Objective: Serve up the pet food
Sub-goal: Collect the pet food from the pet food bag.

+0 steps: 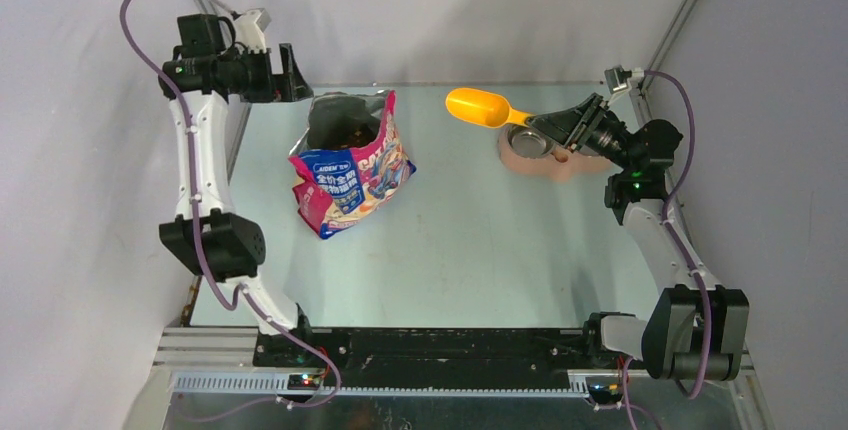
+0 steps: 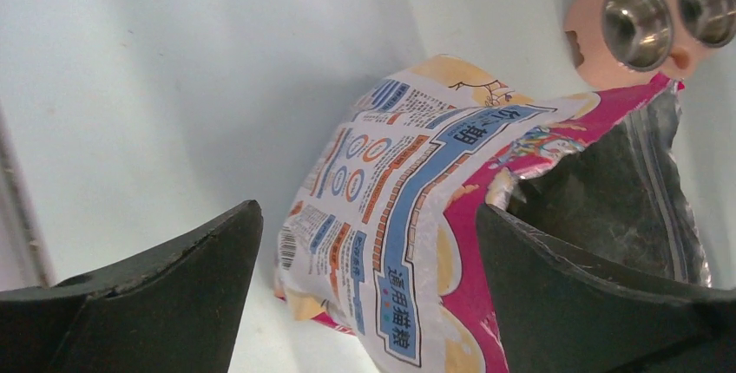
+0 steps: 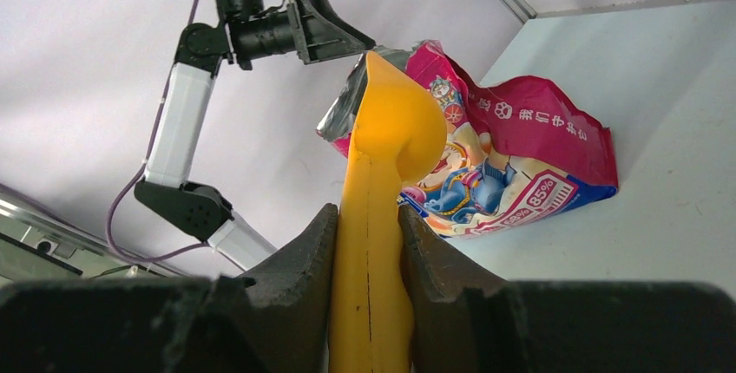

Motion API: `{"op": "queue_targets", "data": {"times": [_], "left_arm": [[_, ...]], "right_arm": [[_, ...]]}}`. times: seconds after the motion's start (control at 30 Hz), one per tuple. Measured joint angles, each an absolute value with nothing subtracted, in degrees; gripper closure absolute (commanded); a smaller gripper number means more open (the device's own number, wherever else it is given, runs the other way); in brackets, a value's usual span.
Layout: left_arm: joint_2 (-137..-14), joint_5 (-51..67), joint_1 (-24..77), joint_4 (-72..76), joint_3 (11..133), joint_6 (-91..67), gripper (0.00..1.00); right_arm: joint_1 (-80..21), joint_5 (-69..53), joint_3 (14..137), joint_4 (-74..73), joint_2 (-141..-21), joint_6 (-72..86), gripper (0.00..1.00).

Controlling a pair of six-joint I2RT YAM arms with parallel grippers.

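Observation:
The pink-and-blue printed bag [image 1: 352,172] stands on the table left of centre with its top open. Brown pet food [image 1: 351,135] shows inside the mouth. My left gripper [image 1: 299,75] hovers open just back-left of the bag's rim, holding nothing. In the left wrist view the bag [image 2: 408,217] shows between and beyond the wide-apart fingers of the left gripper [image 2: 369,247]. My right gripper [image 1: 541,122] is shut on the handle of the yellow scoop [image 1: 484,107], which is raised above the table and points left toward the bag. In the right wrist view the right gripper [image 3: 367,217] clamps the scoop [image 3: 391,134].
A pink feeder [image 1: 545,162] with two steel bowls [image 2: 637,14] sits at the back right, under my right gripper. Grey walls close in the table at the back and on both sides. The arm bases and a black rail [image 1: 440,345] line the near edge.

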State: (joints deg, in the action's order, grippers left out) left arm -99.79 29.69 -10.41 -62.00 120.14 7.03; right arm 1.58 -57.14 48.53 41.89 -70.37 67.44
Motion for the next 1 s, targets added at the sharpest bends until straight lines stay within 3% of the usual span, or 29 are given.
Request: {"op": "queue_targets", "data": {"times": [0.53,1.0], "left_arm": [[-102.6,39.5,-12.1,-60.1,111.6,2.1,0.07],[-93.5,46.0,-12.1,-53.2,105.6,-2.8,0.06]], "right_arm": [[1.6,-57.1,48.5,41.6,-69.9,67.0,1.0],[1.6,-57.1,48.5,41.5,-69.9,67.0,1.0]]}}
